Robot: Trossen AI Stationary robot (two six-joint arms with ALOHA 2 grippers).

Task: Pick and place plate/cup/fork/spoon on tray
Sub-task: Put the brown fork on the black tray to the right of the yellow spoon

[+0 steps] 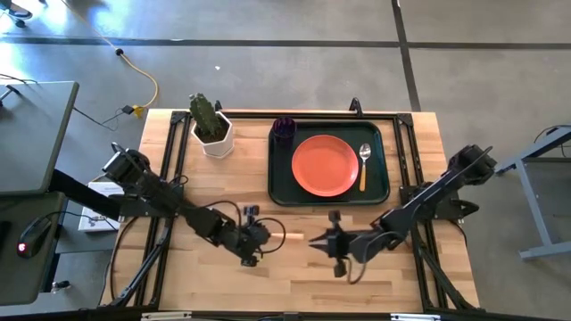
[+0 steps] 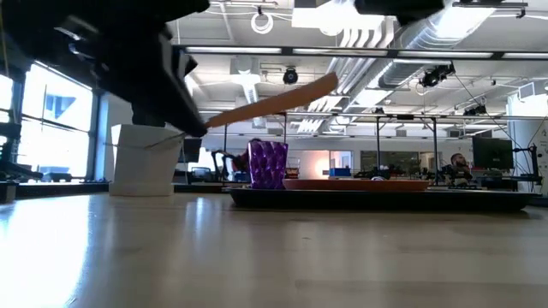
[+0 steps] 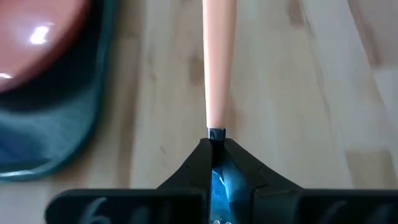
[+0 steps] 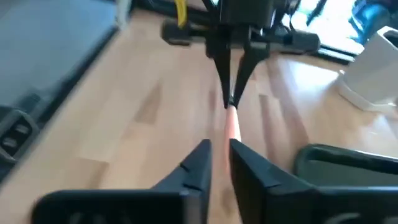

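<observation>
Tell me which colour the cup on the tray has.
The cup is dark purple; the low view shows it best, standing on the tray.

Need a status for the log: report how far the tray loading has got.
Done: plate, cup and spoon sit on the tray. In hand: the left gripper holds the fork by one end above the table, the right gripper open at its handle. Left: fork onto the tray.

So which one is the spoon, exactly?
Find the large dark green rectangular tray at the table's far side. The spoon lies inside it, right of the round orange-red plate. It alone has a rounded silver bowl and an orange-tan handle.
</observation>
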